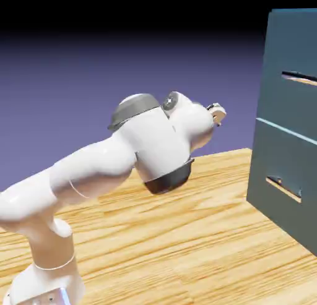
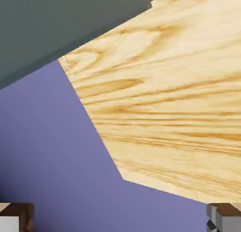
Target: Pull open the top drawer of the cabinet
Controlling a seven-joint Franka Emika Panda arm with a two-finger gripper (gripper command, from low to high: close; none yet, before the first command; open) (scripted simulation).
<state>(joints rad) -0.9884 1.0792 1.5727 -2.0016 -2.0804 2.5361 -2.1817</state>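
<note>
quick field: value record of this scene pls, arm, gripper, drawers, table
arm: white, reaching toward the cabinet, short of it
gripper: open, holding nothing, fingertips wide apart
top drawer: closed, handle untouched
lower drawer: closed
table: light wood, cabinet standing on it
hand view: table, backdrop, cabinet's dark side

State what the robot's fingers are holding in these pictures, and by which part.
Nothing is held. The fingers stand wide apart with only table and backdrop between them; the gripper is short of the cabinet.
</note>
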